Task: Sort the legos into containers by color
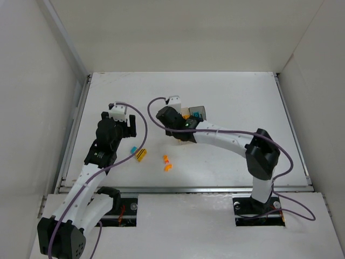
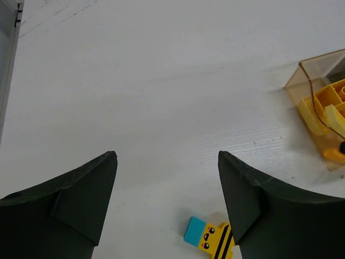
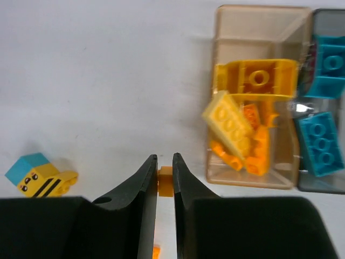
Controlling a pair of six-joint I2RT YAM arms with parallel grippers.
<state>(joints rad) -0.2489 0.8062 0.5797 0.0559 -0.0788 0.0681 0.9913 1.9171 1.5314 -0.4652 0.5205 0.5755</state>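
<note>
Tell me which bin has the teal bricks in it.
The grey bin, on the right in the right wrist view. The teal bricks lie in it, while the amber bin beside it holds yellow and orange ones.

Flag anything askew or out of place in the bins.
One pale yellow brick lies tilted in the amber bin, with a corner jutting past the bin's left wall, so it is not fully settled inside. The teal bricks in the grey bin look fine.

Two bins [image 3: 237,32], two loose orange bricks [image 1: 166,159].
</note>
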